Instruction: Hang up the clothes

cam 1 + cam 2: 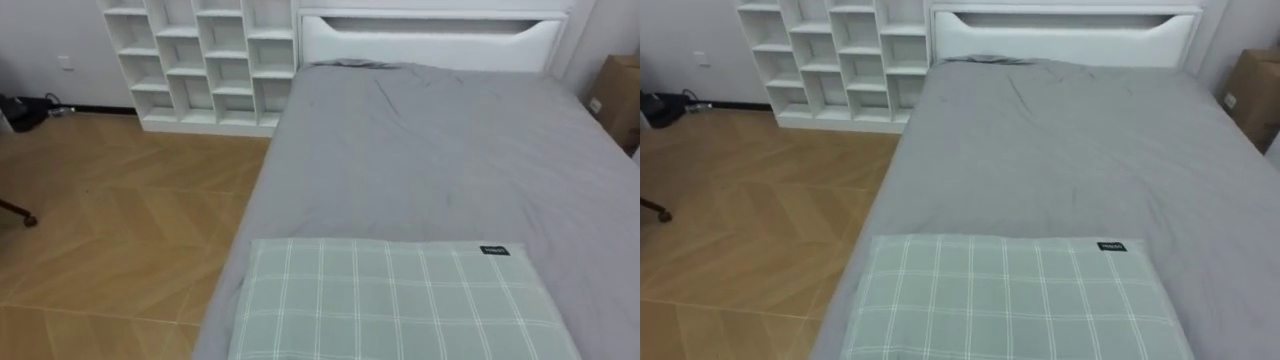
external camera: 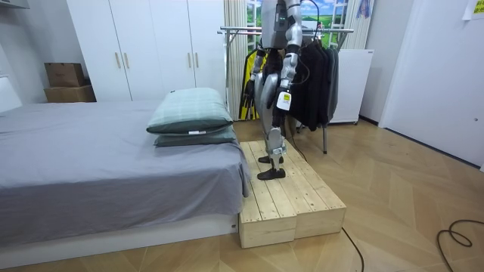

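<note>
Dark clothes (image 2: 318, 75) hang on a metal clothes rack (image 2: 240, 32) on my right in the room view. I stand on a wooden platform (image 2: 291, 198) at the end of the bed, facing along the bed with the rack on my right. My left hand (image 2: 282, 100) hangs at my side, low beside my thigh. My right hand (image 2: 257, 81) is on my far side, partly hidden by my body. Nothing shows in either hand. A green checked pillow (image 1: 400, 300) lies on the grey bed (image 1: 440, 160) just below me.
A second, darker pillow (image 2: 195, 138) lies under the green one. White cube shelves (image 1: 200, 60) stand to the left of the headboard (image 1: 430, 40). Cardboard boxes (image 1: 618, 95) sit right of the bed. Wardrobes (image 2: 151, 45) line the wall, and a white cabinet (image 2: 354, 83) stands by the rack.
</note>
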Robot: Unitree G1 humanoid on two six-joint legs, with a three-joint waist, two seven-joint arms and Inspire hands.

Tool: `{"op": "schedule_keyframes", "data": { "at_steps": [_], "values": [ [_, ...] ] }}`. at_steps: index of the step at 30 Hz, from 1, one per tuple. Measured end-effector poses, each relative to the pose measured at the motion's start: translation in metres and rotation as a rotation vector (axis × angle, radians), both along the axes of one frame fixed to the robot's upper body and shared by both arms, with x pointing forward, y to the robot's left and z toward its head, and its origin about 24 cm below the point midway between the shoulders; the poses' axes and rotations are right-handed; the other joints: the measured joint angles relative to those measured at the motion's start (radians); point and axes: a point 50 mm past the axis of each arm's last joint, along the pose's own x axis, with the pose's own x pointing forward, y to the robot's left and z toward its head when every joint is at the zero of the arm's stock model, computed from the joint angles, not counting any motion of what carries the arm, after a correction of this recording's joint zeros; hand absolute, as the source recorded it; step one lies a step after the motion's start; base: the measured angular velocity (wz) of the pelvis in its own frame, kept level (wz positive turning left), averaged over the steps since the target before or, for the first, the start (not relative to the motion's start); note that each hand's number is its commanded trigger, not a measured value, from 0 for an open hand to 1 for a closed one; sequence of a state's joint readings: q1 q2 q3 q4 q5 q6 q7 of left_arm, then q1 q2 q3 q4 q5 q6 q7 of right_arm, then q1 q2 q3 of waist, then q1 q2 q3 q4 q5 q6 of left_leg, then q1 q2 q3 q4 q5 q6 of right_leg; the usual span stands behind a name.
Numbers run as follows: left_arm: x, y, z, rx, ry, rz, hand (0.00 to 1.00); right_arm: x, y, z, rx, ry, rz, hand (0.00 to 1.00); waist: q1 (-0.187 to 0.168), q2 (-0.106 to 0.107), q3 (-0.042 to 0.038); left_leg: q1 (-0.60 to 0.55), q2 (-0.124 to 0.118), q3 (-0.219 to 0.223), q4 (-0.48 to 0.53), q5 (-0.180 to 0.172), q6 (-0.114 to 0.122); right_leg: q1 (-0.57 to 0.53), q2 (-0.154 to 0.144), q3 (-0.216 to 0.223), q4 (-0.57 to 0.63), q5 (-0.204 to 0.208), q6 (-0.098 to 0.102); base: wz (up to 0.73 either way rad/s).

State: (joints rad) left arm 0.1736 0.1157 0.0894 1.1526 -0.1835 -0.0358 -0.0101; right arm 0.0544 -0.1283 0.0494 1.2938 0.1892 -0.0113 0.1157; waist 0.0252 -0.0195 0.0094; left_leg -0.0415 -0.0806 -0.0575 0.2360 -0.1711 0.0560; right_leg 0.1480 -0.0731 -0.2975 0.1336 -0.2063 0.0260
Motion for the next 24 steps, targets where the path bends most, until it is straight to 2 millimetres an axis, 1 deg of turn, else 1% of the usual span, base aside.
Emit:
{"op": "schedule_keyframes", "data": {
  "at_steps": [1,3,7,13,16,18,19,21,24],
  "values": [
    [0.0017,0.0000,0.0002,0.002,-0.002,-0.011,0.00,0.0003,0.0002,0.0001,0.006,-0.003,-0.002,0.00,0.000,-0.001,0.0027,0.000,0.000,0.000,0.000,0.000,0.000,-0.001,0.000,0.002,0.000,0.000,0.000,0.00],
    [0.0030,0.0005,0.0004,0.005,-0.003,-0.021,0.00,0.0006,0.0004,0.0001,0.011,-0.007,-0.002,0.00,-0.002,-0.001,0.0045,-0.001,0.000,0.000,0.000,0.000,0.000,-0.004,0.000,0.002,0.000,0.000,0.000,0.00],
    [0.0016,0.0013,0.0003,0.008,0.003,-0.035,0.00,0.0011,0.0008,0.0003,0.023,-0.016,-0.016,0.00,-0.017,0.001,0.0041,0.000,-0.001,0.000,-0.001,0.000,0.000,-0.004,0.000,0.006,0.000,0.000,0.000,0.00],
    [-0.0009,0.0012,0.0000,0.008,0.009,-0.034,0.00,-0.0012,0.0011,0.0000,0.035,-0.015,-0.036,0.00,-0.021,0.008,-0.0011,0.002,0.000,0.002,-0.007,0.000,0.000,-0.005,0.001,0.011,0.004,0.001,-0.001,-0.02],
    [-0.0014,0.0014,-0.0002,0.018,0.014,-0.031,0.00,-0.0016,0.0014,-0.0001,0.036,-0.012,-0.033,0.00,-0.021,0.010,-0.0023,0.002,0.001,0.002,-0.002,0.000,0.000,-0.005,0.001,0.011,0.008,0.002,-0.002,0.00],
    [-0.0018,0.0011,-0.0003,0.025,0.017,-0.028,0.00,-0.0023,0.0014,-0.0002,0.036,-0.010,-0.034,0.00,-0.021,0.011,-0.0018,0.002,0.002,0.002,0.000,-0.001,0.001,-0.004,0.001,0.011,0.010,0.002,-0.003,0.00],
    [-0.0019,0.0011,-0.0003,0.025,0.018,-0.027,0.00,-0.0022,0.0014,-0.0002,0.037,-0.010,-0.034,0.00,-0.021,0.014,0.0005,0.003,0.002,0.002,0.001,0.000,0.001,-0.005,0.001,0.011,0.013,0.002,-0.003,0.00],
    [-0.0022,0.0011,-0.0003,0.026,0.018,-0.027,0.00,-0.0022,0.0014,-0.0002,0.037,-0.011,-0.033,0.00,-0.021,0.014,0.0018,0.004,0.003,0.002,0.001,0.000,0.001,-0.005,0.001,0.013,0.017,0.002,-0.003,-0.02],
    [-0.0012,0.0010,-0.0003,0.025,0.016,-0.029,0.00,-0.0014,0.0015,-0.0001,0.037,-0.014,-0.031,0.00,-0.020,0.013,0.0023,0.002,0.002,0.001,0.001,0.000,0.001,-0.010,0.002,0.031,0.015,0.001,-0.002,-0.05]
  ]
}}
